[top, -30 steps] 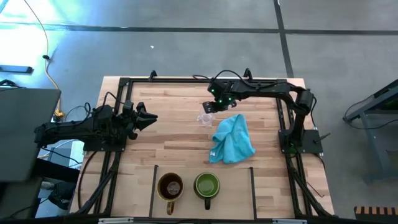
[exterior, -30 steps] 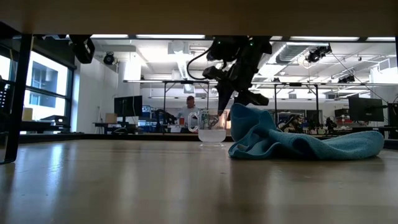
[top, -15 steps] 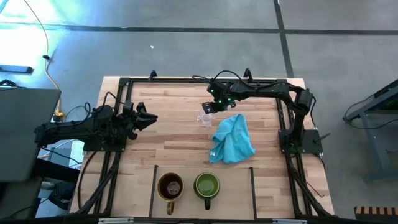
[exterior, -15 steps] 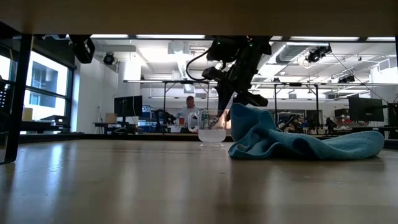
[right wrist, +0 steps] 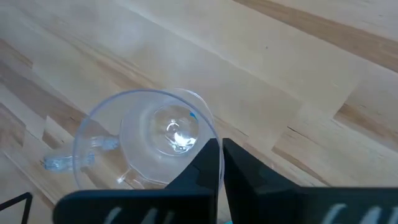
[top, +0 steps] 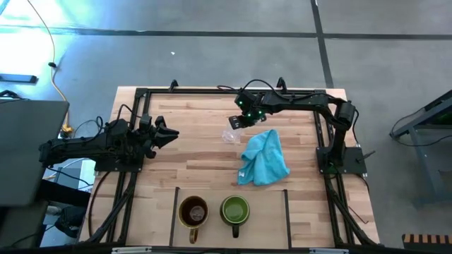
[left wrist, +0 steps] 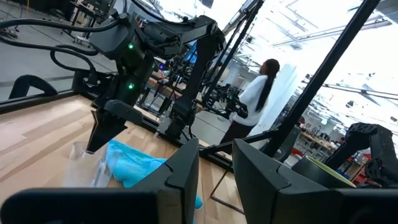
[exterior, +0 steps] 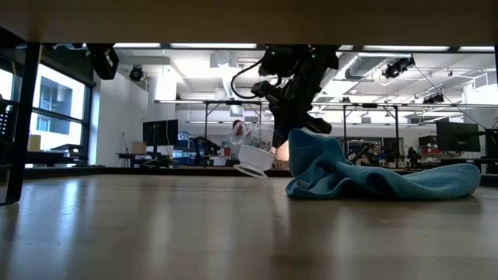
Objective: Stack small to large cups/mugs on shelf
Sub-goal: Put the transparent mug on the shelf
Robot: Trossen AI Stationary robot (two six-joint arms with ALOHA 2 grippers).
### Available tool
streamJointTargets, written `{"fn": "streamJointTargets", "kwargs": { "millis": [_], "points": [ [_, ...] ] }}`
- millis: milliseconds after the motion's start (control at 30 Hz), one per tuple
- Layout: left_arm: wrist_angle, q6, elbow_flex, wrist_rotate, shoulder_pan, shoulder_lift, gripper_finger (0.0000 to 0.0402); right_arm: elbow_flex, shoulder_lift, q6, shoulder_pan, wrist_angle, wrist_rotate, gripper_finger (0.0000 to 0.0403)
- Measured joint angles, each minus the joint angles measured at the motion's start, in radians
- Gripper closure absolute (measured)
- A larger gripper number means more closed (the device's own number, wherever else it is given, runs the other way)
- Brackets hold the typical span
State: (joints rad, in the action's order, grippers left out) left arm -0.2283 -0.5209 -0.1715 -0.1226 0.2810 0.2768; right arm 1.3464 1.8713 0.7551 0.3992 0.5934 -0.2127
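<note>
High view, progress: brown mug (top: 193, 212) and green mug (top: 234, 210) stand in adjacent shelf (top: 268, 212) bays; the glass cup (top: 229, 135) is mid-table, unplaced.
Low view, cup: clear, tilted, base off the wood, beside the turquoise cloth (exterior: 373, 177).
Right wrist view: right gripper (right wrist: 221, 162) clenched on the cup's rim.
Left wrist view: left gripper (left wrist: 214, 171) released, waiting.

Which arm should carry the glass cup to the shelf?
Right: its hand already grips the tilted glass cup off the table beside the cloth. The left hand waits farther off.
</note>
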Motion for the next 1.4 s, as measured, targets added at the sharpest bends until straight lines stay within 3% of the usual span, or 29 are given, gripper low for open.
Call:
{"fn": "streamJointTargets", "kwargs": {
  "millis": [667, 1100, 1400],
  "points": [
    [0.0, 0.0, 0.0, 0.0, 0.0, 0.0, 0.0316, 0.006, 0.0, -0.004, 0.0, 0.007, -0.064, 0.0402],
    [0.0, 0.0, 0.0, 0.0, 0.0, 0.0, 0.0316, 0.209, 0.0, -0.076, 0.0, 0.179, -0.021, 0.0403],
    [-0.001, 0.0, 0.0, 0.0, 0.0, 0.0, 0.0316, 0.259, 0.0, -0.083, 0.0, 0.223, -0.019, 0.0403]
  ]
}}
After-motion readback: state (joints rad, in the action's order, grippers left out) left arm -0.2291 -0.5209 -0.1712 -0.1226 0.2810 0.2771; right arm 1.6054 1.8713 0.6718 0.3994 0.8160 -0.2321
